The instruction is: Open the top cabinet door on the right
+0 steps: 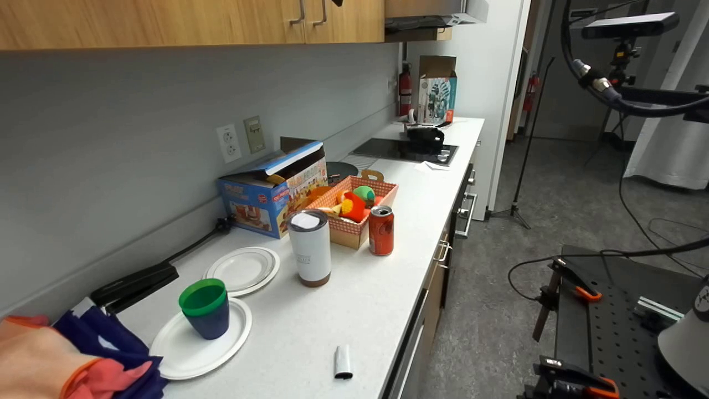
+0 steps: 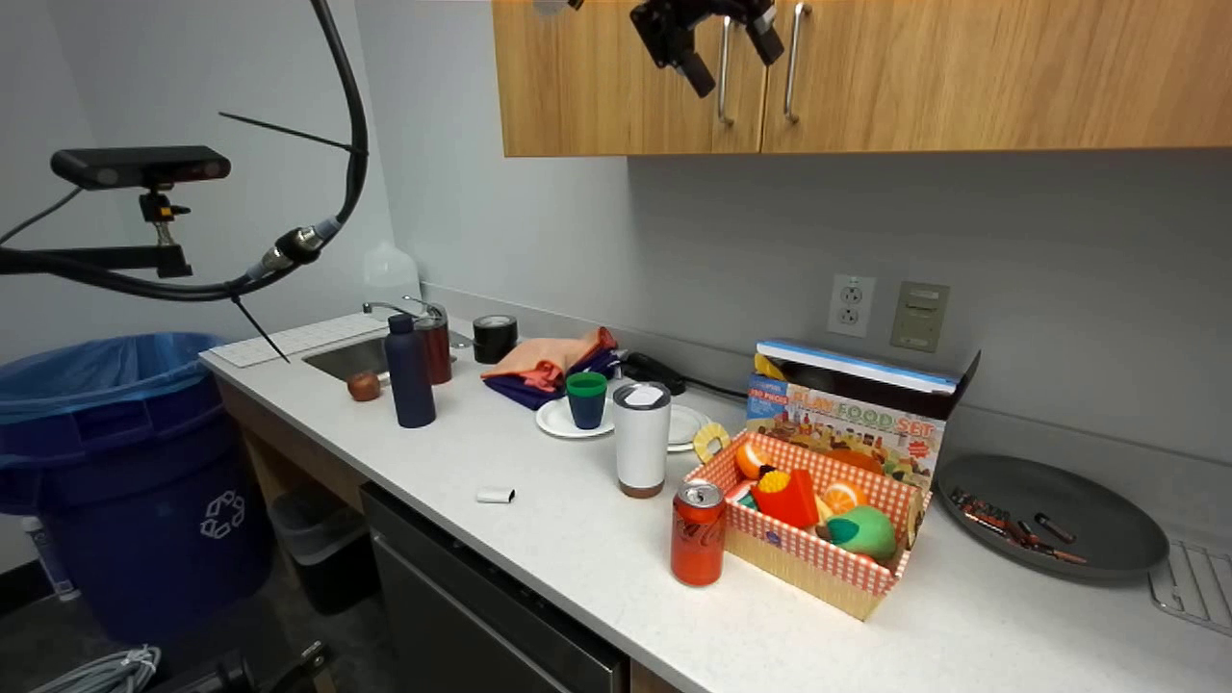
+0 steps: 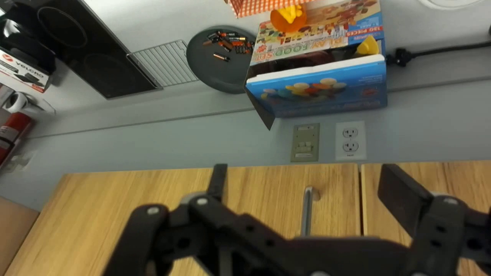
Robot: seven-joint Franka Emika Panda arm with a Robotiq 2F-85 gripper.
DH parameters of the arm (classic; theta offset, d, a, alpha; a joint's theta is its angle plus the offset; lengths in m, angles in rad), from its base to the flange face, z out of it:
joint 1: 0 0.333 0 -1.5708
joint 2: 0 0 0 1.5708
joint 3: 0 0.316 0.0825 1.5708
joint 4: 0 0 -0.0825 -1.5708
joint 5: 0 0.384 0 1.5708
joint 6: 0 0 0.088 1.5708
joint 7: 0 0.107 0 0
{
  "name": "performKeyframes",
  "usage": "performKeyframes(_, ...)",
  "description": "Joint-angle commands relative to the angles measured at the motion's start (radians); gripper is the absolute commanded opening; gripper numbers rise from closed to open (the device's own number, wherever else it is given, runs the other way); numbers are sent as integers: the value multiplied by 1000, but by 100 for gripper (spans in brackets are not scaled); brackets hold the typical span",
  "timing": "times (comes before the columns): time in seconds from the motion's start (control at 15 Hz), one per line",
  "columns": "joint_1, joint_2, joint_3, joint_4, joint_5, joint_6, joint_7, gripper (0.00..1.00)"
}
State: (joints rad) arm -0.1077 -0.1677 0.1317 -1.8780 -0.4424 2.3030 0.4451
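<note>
The top right cabinet door [image 1: 357,25] is flat light-brown wood with a silver bar handle [image 1: 322,12] near its lower inner edge. The door also shows in an exterior view [image 2: 962,77] and in the wrist view [image 3: 264,199]. It is closed, level with the neighbouring door. My gripper [image 3: 308,188] is open and empty in front of the doors. In the wrist view the handle [image 3: 307,212] appears between the spread fingers, partly hidden by the gripper body; I see no contact. In an exterior view the gripper [image 2: 733,64] hangs at the top edge, before the doors' handles.
The left cabinet door [image 2: 597,87] adjoins the seam. Below, the counter [image 1: 354,310] holds a play food box [image 1: 271,194], a checkered basket [image 2: 808,539], a red can [image 2: 698,534] and a white tumbler [image 2: 642,438]. A range hood [image 1: 426,21] is beyond the right door.
</note>
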Motion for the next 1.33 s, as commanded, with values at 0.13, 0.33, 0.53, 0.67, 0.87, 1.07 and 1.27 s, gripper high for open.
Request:
performKeyframes(0.13, 16, 122, -30, 140, -89, 68, 76, 100)
performKeyframes(0.33, 23, 164, -50, 183, -137, 87, 107, 100)
performKeyframes(0.53, 37, 193, -70, 213, -179, 90, 134, 100)
performKeyframes(0.67, 47, 206, -83, 230, -206, 87, 170, 100)
performKeyframes(0.87, 63, 207, -97, 239, -328, 73, 285, 100)
performKeyframes(1.07, 80, 193, -98, 232, -418, 5, 383, 100)
performKeyframes(1.27, 92, 170, -97, 216, -465, -70, 450, 100)
